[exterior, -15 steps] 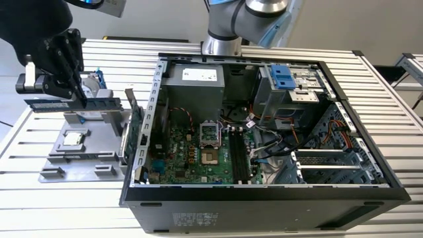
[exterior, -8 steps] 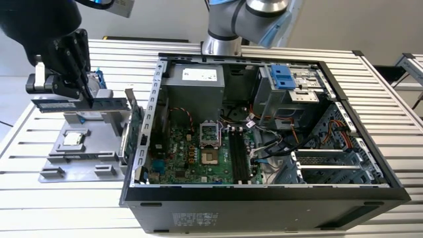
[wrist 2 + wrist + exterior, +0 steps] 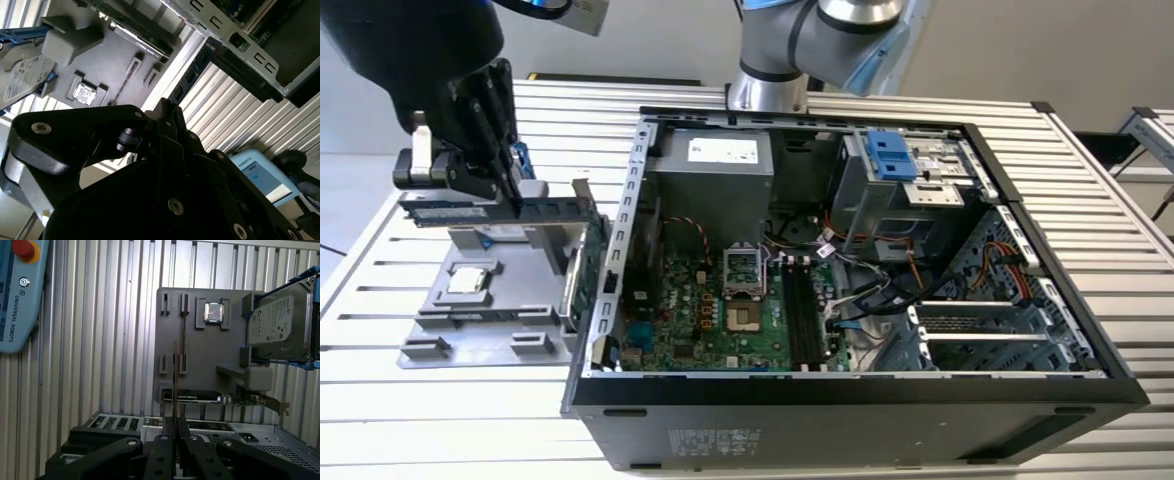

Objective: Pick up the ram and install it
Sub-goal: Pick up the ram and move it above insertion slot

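Observation:
The ram (image 3: 443,211) is a long, narrow dark stick held level above the grey holder tray (image 3: 480,310), at the exterior view's left. My gripper (image 3: 504,200) is shut on it, and the stick reaches out toward the exterior view's left. In the first wrist view the ram (image 3: 174,380) shows edge-on as a thin line rising from between the black fingers (image 3: 162,440) of my gripper (image 3: 174,422). It hangs over the tray's (image 3: 200,365) slots. The open computer case (image 3: 1067,330) lies to the exterior view's right, with its long memory slots (image 3: 803,312) on the motherboard.
On the tray sit a square processor chip (image 3: 214,312), a silver hard drive in a blue frame (image 3: 277,325) and an expansion card (image 3: 192,396) at the case-side edge. A teach pendant (image 3: 17,295) lies on the slatted metal table (image 3: 1121,200). Cables (image 3: 887,290) cross the case interior.

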